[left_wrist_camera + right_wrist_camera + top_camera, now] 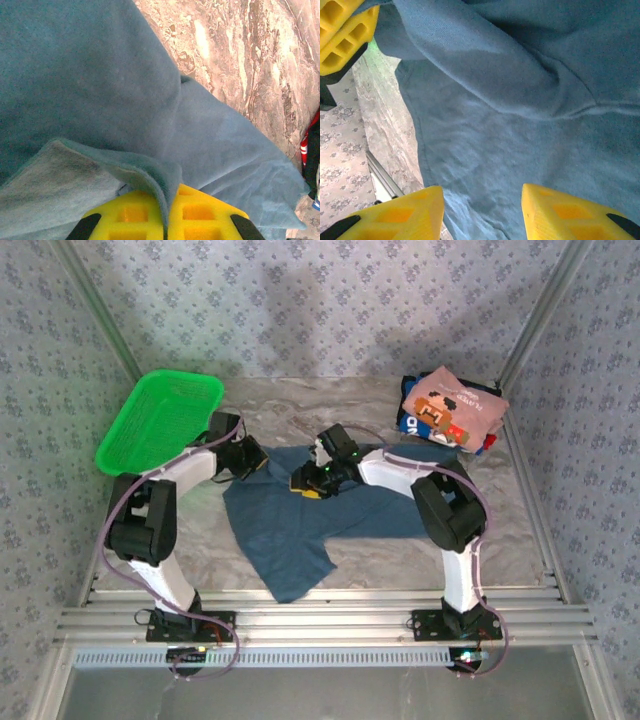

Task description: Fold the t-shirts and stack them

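Teal t-shirt (300, 525), one in number, lies rumpled at the centre of the table (520, 540), a corner trailing toward 6 o'clock. One green basket (160, 420) sits at 10 o'clock.

Left arm (145, 520): elbow folded at 9 o'clock, forearm reaching toward 2 o'clock to the shirt's far left corner. Left gripper (167, 205): jaws pressed together on a raised fold of the teal cloth.

Right gripper (482, 205): jaws parted, pointing down at the teal cloth, which spans the gap beneath them; whether the tips touch it cannot be told. Right arm (450, 505): elbow folded at 3 o'clock, forearm reaching toward 10 o'clock to the shirt's left-middle part.

At 2 o'clock, one pink t-shirt (455, 408) tops a stack, with a dark blue t-shirt (412, 424) beneath; how many dark blue ones there are cannot be told.
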Controlling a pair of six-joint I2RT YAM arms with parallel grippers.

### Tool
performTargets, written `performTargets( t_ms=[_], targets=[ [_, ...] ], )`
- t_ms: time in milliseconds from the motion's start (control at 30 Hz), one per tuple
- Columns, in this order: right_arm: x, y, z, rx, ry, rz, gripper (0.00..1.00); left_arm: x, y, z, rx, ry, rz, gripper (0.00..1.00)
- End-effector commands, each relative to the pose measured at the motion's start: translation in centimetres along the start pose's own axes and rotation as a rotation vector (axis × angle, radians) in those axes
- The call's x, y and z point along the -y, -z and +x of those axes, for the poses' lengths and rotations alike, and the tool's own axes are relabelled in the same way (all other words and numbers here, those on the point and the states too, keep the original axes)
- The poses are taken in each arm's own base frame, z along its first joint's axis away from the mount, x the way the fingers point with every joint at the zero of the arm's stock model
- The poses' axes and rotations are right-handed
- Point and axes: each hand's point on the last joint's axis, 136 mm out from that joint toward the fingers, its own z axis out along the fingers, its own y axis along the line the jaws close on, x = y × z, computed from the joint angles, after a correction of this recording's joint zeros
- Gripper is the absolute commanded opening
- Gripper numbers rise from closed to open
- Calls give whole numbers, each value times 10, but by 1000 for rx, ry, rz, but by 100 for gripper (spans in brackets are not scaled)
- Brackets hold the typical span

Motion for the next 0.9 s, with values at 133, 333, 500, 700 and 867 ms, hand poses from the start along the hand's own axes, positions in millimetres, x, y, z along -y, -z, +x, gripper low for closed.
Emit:
performTargets(
  t_ms=[133, 333, 500, 700, 867],
  targets=[
    [-8, -21, -3, 2, -37, 9, 46, 11, -10, -14, -6, 12, 40, 0],
    [0, -31, -12, 25, -72, 47, 47, 7, -17, -16, -18, 17, 39, 0],
    [7, -38, -24, 41, -97, 84, 48, 3, -20, -19, -24, 25, 40, 0],
    [13, -42, -42, 83, -134, 100, 50, 1, -20, -21, -32, 22, 43, 0],
    [19, -45, -52, 100, -158, 128, 49, -5, -21, -21, -43, 29, 48, 0]
  ],
)
